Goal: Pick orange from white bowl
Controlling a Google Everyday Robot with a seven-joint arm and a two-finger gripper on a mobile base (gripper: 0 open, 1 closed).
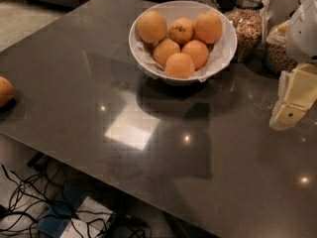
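Over toward the back of the dark, shiny table (pixel 74 83) sits the white bowl (pixel 173 6), lined with crumpled white paper, with six pieces of fruit piled in it. The orange (pixel 152 26) is the one at the back left of the pile: clearly the biggest of the bunch, smooth-skinned, and a bit paler and more yellow than its neighbours. It's leaning against the paper at the bowl's left wall and touching the smaller orange (pixel 182 30) beside it, which is a deeper colour with a dark stem dimple. The gripper (pixel 292 100) is way off at the right edge of the table, a cream-coloured blocky thing hanging well above the surface, well apart from the bowl and not holding anything. Honestly can't tell from where I'm standing whether it's spread or closed. Behind the bowl is a glass jar (pixel 247 26) of grain, and a stray orange (pixel 4 90) sits alone on the table's left edge.
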